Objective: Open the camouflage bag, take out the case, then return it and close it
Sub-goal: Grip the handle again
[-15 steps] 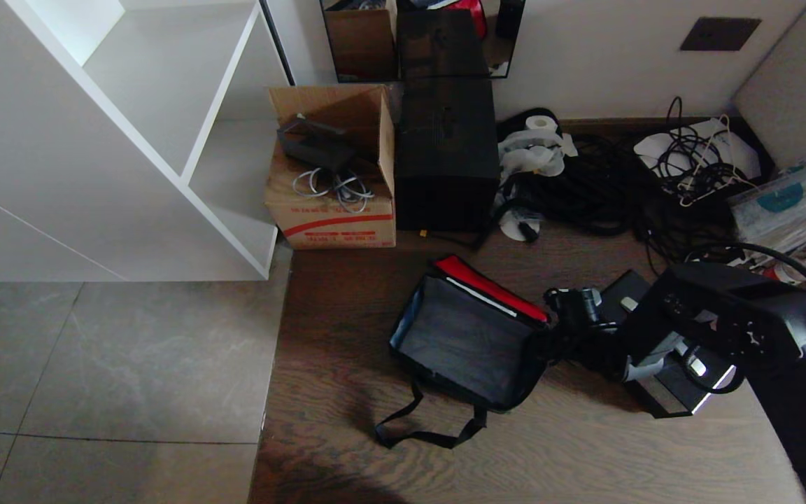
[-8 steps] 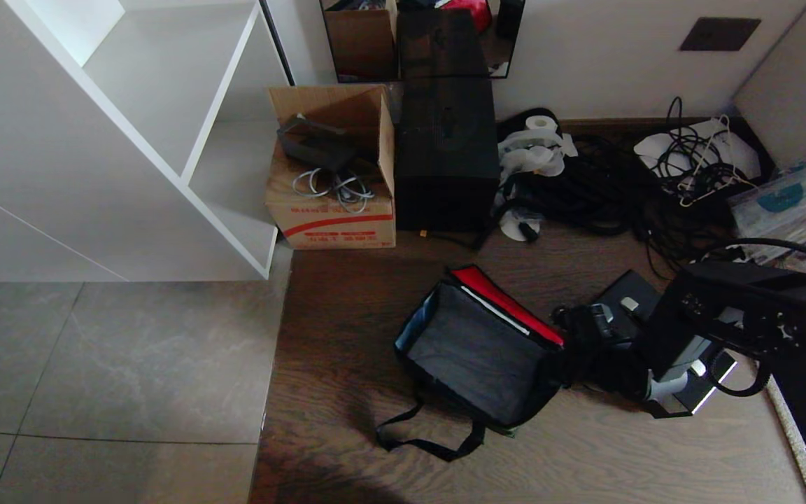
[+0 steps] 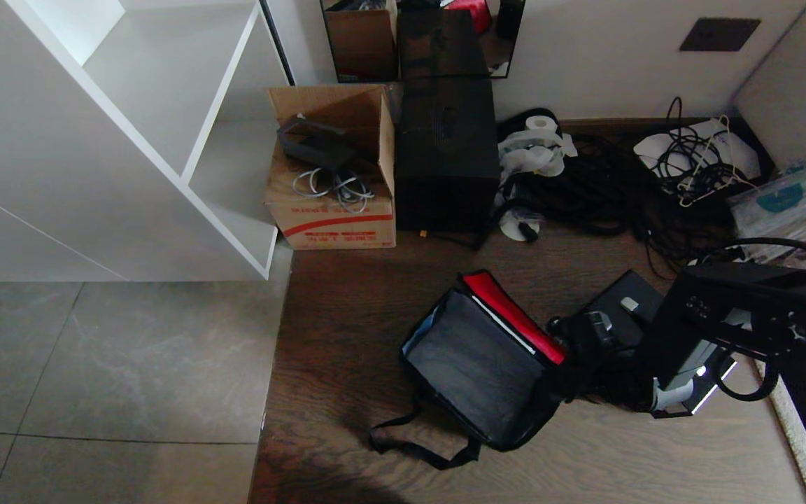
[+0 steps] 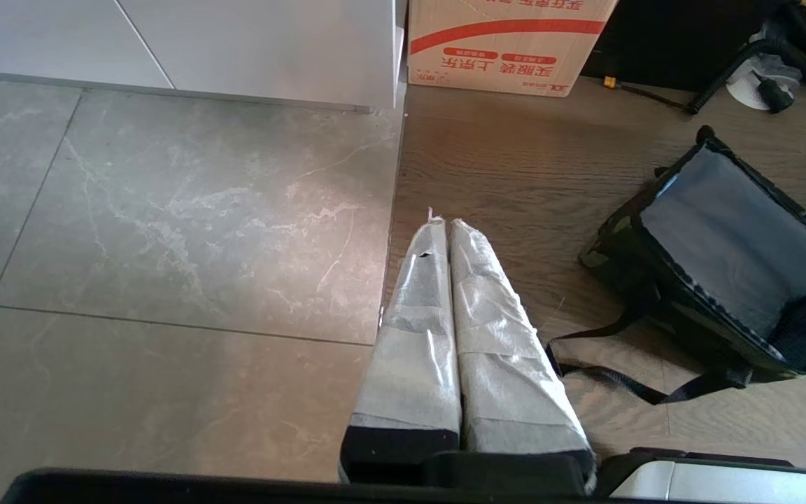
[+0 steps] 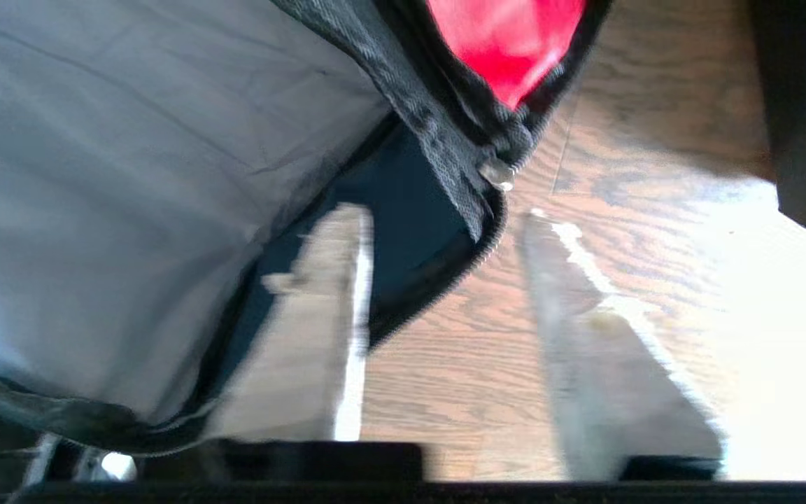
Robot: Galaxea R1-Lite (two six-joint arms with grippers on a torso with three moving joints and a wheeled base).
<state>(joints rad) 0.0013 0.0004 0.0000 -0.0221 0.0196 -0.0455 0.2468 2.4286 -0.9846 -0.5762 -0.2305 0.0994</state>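
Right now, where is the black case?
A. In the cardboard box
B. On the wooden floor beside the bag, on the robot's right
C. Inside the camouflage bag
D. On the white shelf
B: the case lies on the floor right of the open camouflage bag, whose grey interior shows empty.

Left gripper point(image 4: 443, 227): fingers pressed together, over floor seam. Camouflage bag point(image 4: 718, 273): open, grey interior, at three o'clock. Cardboard box point(image 4: 508, 45): at twelve o'clock.
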